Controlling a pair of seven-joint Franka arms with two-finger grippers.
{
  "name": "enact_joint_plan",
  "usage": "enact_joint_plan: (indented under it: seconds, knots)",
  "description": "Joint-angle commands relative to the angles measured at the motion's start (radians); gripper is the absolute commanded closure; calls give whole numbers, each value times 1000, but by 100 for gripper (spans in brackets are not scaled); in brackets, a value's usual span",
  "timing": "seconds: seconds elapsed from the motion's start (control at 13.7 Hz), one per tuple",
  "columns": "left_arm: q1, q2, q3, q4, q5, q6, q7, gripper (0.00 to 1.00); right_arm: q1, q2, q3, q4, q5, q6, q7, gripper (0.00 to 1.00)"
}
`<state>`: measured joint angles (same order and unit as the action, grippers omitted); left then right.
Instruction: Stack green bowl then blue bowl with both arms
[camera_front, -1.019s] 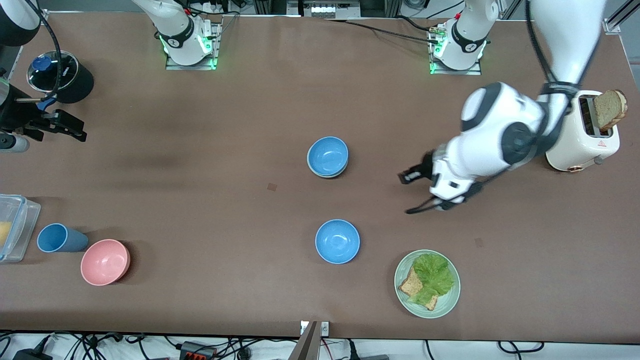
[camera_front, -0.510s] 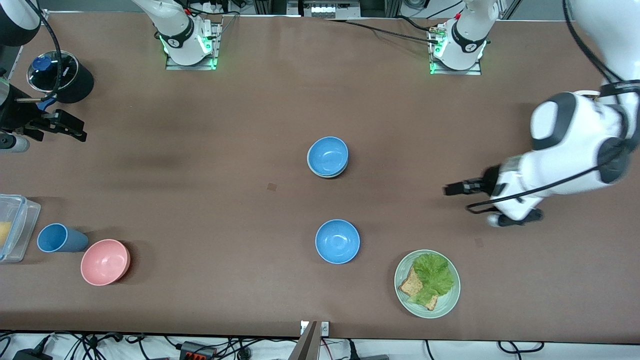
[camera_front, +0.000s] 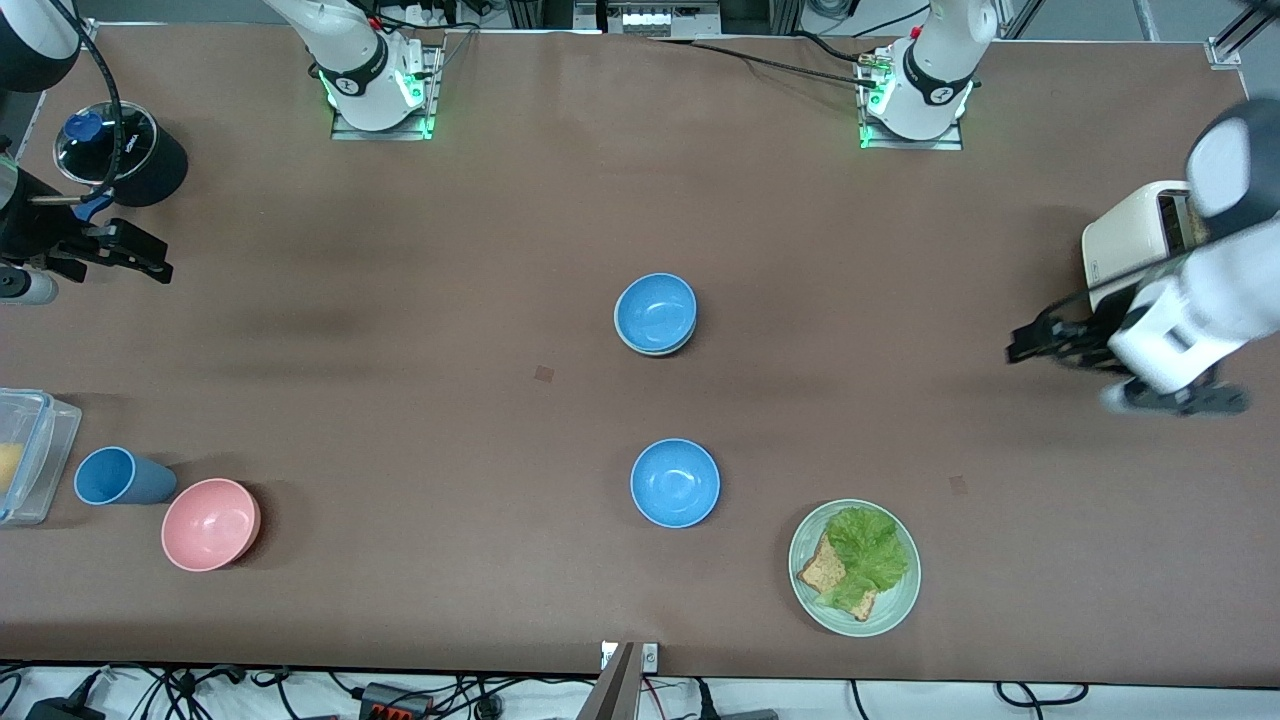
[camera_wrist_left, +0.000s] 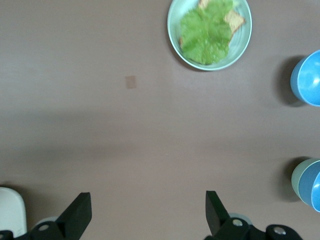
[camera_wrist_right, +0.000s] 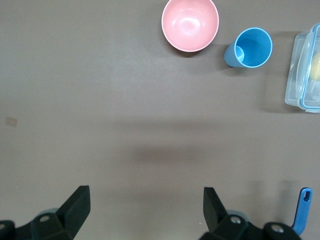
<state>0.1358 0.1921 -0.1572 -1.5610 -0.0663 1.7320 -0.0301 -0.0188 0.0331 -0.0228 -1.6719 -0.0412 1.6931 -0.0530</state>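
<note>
A blue bowl (camera_front: 655, 308) sits nested in the green bowl (camera_front: 655, 351) at the middle of the table; only the green rim shows. The left wrist view catches this stack at its edge, the green bowl (camera_wrist_left: 297, 175) under the blue one (camera_wrist_left: 313, 186). A second blue bowl (camera_front: 675, 482) (camera_wrist_left: 306, 79) stands alone, nearer the front camera. My left gripper (camera_front: 1022, 345) (camera_wrist_left: 146, 200) hangs open and empty over bare table beside the toaster. My right gripper (camera_front: 150, 260) (camera_wrist_right: 145, 195) waits open and empty over the right arm's end of the table.
A pale-green plate (camera_front: 893, 612) (camera_wrist_left: 175, 30) with bread and lettuce lies near the front edge. A white toaster (camera_front: 1120, 245) stands at the left arm's end. At the right arm's end are a pink bowl (camera_front: 210, 523), blue cup (camera_front: 118, 477), clear container (camera_front: 35, 455) and black pot (camera_front: 125, 150).
The left arm has swung away from the middle of the table toward the toaster, its gripper empty. The bowls and the right arm have not moved.
</note>
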Motion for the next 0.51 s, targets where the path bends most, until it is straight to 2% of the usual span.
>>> enact_joint_plan:
  seconds: [0.0, 0.07, 0.44]
  knots:
    - [-120, -117, 178, -85, -7, -40, 32, 0, 6, 1, -5, 18, 14, -16, -2, 0]
    - [-148, -115, 209, -85, -1, -52, 33, 0, 8, 1, -5, 18, 14, -16, -2, 0]
    - [-151, -79, 199, -16, 10, -143, 29, 0, 10, -2, -3, 18, 15, -16, -1, 0]
